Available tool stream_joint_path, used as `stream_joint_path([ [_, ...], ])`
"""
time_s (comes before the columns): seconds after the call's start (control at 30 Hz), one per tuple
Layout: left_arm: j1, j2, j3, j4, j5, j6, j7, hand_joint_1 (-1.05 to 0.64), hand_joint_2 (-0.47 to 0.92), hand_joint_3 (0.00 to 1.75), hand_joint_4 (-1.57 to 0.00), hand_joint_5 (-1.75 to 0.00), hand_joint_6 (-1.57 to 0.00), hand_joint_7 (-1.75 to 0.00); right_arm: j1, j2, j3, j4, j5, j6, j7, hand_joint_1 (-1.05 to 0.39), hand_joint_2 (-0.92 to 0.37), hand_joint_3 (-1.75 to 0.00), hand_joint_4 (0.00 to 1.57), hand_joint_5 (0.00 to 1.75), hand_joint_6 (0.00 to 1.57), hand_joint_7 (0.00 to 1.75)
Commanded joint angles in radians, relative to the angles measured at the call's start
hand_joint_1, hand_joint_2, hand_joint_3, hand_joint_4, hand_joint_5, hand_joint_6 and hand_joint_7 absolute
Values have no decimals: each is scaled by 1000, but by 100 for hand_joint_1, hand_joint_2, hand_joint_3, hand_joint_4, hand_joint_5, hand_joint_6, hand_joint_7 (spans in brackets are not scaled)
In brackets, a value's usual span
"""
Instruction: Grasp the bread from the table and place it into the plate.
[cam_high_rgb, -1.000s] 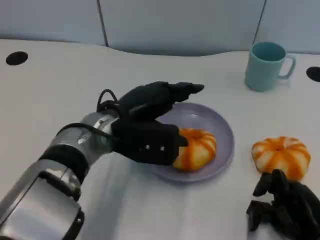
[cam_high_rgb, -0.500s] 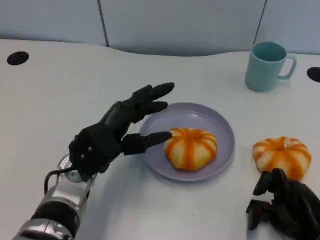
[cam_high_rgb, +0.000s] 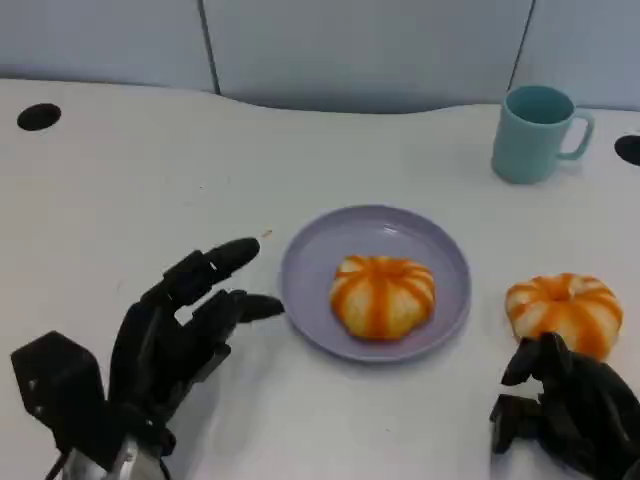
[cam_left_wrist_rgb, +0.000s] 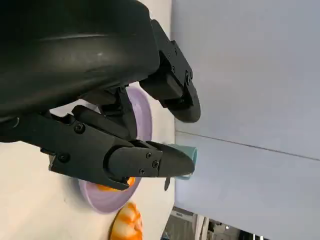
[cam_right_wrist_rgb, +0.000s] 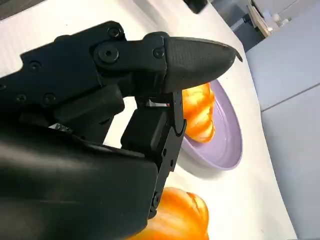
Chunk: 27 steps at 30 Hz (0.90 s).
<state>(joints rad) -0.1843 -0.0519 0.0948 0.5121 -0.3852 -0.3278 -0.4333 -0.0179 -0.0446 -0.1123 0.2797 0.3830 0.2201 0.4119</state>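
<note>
Left hand (cam_high_rgb: 170, 340) withdrawn, bread (cam_high_rgb: 383, 295) on plate (cam_high_rgb: 310, 262)

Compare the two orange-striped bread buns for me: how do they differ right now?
The orange-striped bread bun on the lavender plate lies in the plate's middle; the orange-striped bread bun on the white table lies beside the plate, apart from it. The right hand sits near the table bun, while the plated bun has the left hand near. Both look alike in shape and colour.
</note>
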Motion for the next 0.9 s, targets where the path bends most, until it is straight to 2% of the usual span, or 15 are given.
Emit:
stream_joint_path([
  [0.03, 21, 2, 17, -69, -5, 55, 17, -59, 92, 39, -61, -125, -63, -68, 18, -5, -2, 21, -12, 13, -10, -45, -92, -46, 131, 118, 119, 107],
  [0.07, 49, 10, 20, -65, 27, 53, 45, -59, 92, 39, -61, -126, -63, -68, 13, -3, -2, 29, -11, 4, -5, -45, -92, -46, 131, 118, 119, 107],
  [0.1, 72, 16, 23, -63, 49, 60, 67, -60, 92, 50, -62, -154, -55, -113, 7, -2, -1, 39, -10, -9, 4, -45, -92, -46, 130, 119, 119, 107],
  [0.13, 86, 21, 29, -55, 52, 74, 72, -60, 92, 53, -62, -164, -50, -133, 1, -1, 0, 47, -11, -16, 7, -45, -92, -47, 129, 119, 119, 107],
  [0.2, 92, 20, 46, -51, 19, 127, 56, -60, 92, 50, -63, -172, -47, -150, -6, -2, 2, 53, -13, -15, 5, -46, -92, -46, 130, 119, 120, 106],
  [0.43, 90, 4, 89, -58, -38, 234, 45, -60, 92, 40, -73, -169, -53, -150, -17, -7, 5, 65, -18, -14, 3, -46, -92, -46, 131, 119, 121, 104],
  [0.63, 114, -12, 83, -112, -16, 293, 103, -61, 92, 45, -76, -174, -55, -157, -15, -15, 3, 68, -19, -24, 18, -46, -92, -46, 131, 119, 121, 104],
  [0.9, 92, -24, 86, -79, -5, 275, 100, -62, 92, 42, -77, -175, -51, -169, -26, -25, -12, 76, -11, 9, 4, -47, -92, -43, 131, 119, 121, 104],
])
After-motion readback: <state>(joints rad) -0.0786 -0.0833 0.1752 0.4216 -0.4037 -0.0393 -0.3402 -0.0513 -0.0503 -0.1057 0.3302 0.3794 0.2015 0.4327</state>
